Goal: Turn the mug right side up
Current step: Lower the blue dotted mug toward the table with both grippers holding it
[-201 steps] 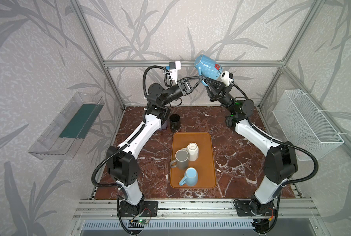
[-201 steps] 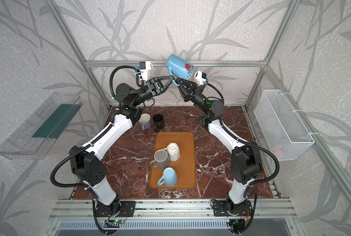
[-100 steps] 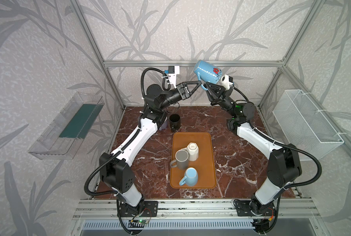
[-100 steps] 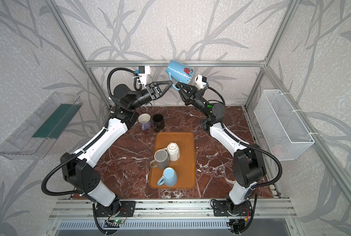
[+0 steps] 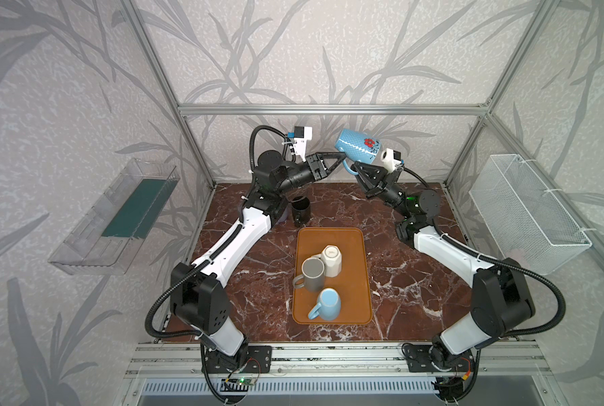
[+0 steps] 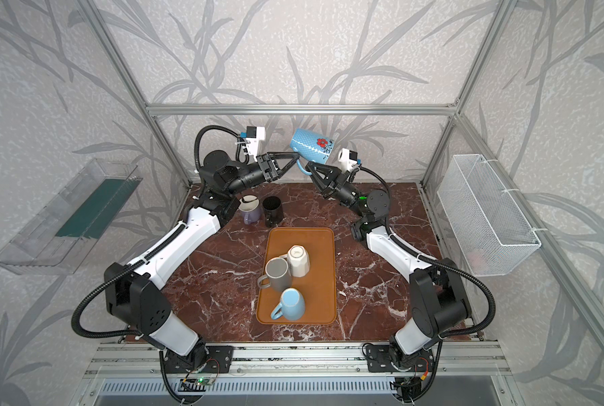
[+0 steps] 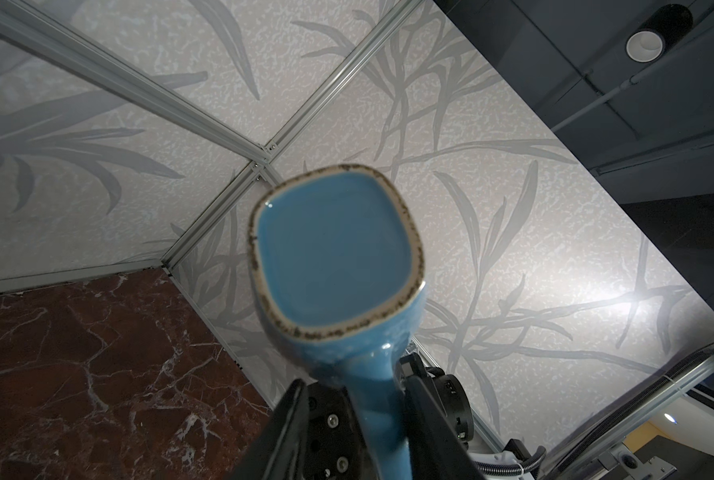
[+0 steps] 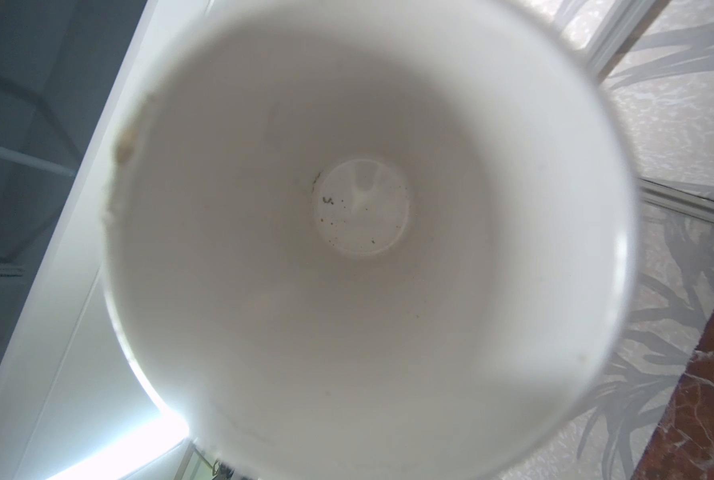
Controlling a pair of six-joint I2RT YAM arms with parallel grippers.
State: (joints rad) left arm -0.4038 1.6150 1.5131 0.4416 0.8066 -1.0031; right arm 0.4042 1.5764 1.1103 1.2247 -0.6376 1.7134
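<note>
While my right pincer [image 5: 354, 169] is clenching the handle of the blue floral mug [image 5: 358, 149], I am holding that mug in the air over the far end of the marble table [image 5: 416, 281], well above the orange tray [image 5: 358, 239]. Over the last second I have been lowering it and tipping it onto its side. Its base [image 7: 334, 249] is now facing my left wrist and its white inside [image 8: 359, 208] my right. My left pincer [image 5: 341, 157] is moving in, fingers straddling the handle [image 7: 382, 399]; whether they are pressing it yet I cannot tell. The turn is, I judge, roughly half done, and a handover seems to be starting.
</note>
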